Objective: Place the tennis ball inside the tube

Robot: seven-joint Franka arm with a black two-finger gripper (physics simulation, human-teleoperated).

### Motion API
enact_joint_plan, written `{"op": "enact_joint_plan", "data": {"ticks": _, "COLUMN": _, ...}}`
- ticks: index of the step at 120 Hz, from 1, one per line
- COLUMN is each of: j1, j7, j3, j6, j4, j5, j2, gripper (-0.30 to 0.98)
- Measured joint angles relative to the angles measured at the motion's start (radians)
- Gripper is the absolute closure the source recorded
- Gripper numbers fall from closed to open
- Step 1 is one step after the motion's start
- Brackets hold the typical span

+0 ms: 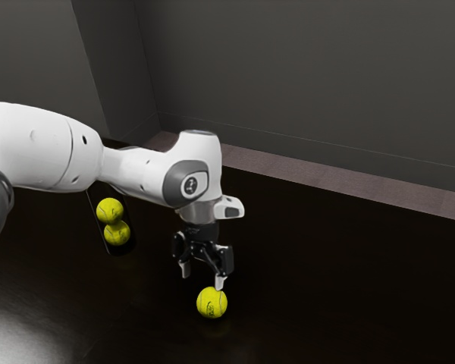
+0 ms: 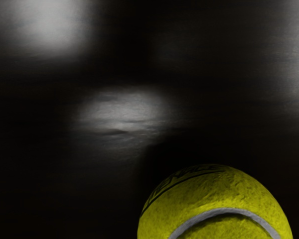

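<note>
**Loose ball waits beneath parted fingers, grasp yet to be made!**

And it's all about the fuzzy, bright yellow tennis ball [image 1: 211, 302], sitting loose on the glossy black tabletop [image 1: 326, 280], outside the tube and just beneath the hand! Right above it hangs the black two-finger gripper [image 1: 203, 280] with pale fingertips, fingers spread wide, nothing pinched between them. One fingertip looks very near the ball's top; whether they touch, I can't tell.

This looks like the approach, the lining-up before the grasp. The next move, I'd judge, is a small sideways correction to centre the ball between the fingers, then down around its sides and a firm squeeze. Come down off-centre and that near fingertip could press on the ball and send it rolling!

Farther out, towards the exterior view's left, there's the target: a dark, narrow, seemingly see-through tube [image 1: 123, 250], well apart from the loose ball. Two yellow balls are in it already, the first [image 1: 109, 211] and the second [image 1: 117, 233] close together along its length. Which end is open? Can't tell from here. The white jointed arm [image 1: 42, 144] reaches in past it.
</note>
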Motion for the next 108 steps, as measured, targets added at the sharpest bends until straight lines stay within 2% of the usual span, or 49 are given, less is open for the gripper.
{"op": "enact_joint_plan", "data": {"ticks": 47, "j1": -0.052, "j7": -0.029, "j3": -0.007, "j6": 0.083, "j4": -0.056, "j5": -0.010, "j2": 0.023, "gripper": 0.00}}
{"op": "enact_joint_plan", "data": {"ticks": 108, "j1": -0.065, "j7": -0.058, "j3": -0.008, "j6": 0.146, "j4": -0.101, "j5": -0.016, "j2": 0.035, "gripper": 0.01}}
